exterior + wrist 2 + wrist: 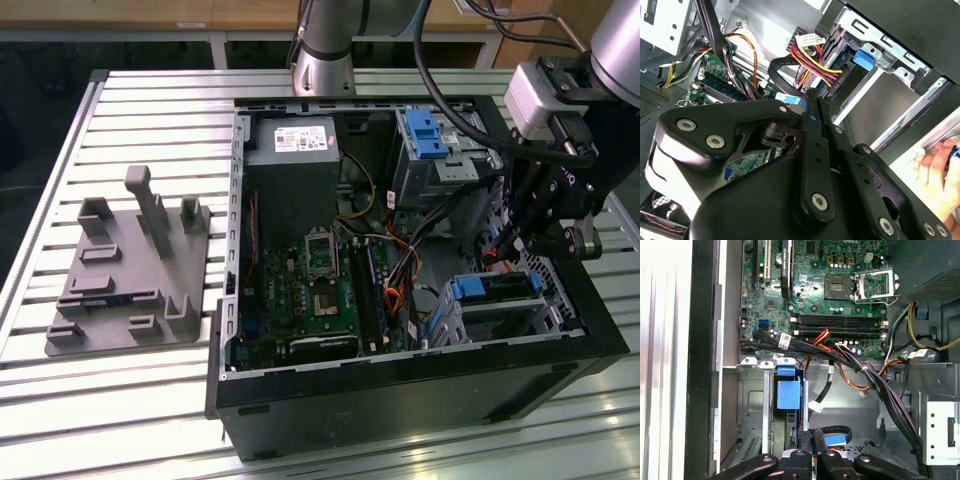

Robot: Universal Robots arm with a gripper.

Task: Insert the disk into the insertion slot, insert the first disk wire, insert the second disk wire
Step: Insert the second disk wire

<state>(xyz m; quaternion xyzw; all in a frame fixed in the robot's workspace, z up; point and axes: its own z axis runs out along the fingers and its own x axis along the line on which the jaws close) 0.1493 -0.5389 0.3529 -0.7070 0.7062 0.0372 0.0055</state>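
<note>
Disk [497,288] seated flat in insertion slot [492,318], blue end facing motherboard [320,290]

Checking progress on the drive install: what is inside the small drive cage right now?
The disk sits in the insertion slot, its blue carrier showing at the opening. Its rear connectors are hidden by the gripper and cage walls.

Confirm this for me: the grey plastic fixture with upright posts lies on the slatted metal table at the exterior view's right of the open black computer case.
Not right. In the exterior view, the grey plastic fixture with upright posts lies on the slatted metal table at the exterior view's left of the open black computer case, not at its right.
</note>
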